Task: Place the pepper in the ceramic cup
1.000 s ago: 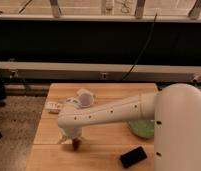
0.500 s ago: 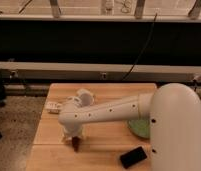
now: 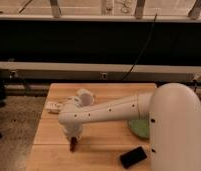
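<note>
While the arm (image 3: 114,111) stretches left across the wooden table (image 3: 109,145), your gripper (image 3: 73,139) hangs low, just camera-side of the ceramic cup (image 3: 84,96). The jaws are nearly closed. The pepper (image 3: 73,146) is at the gripper's tip, in front of the cup. Step looks like grasp or early lift. Next you need height, then a move back over the cup's rim.
</note>
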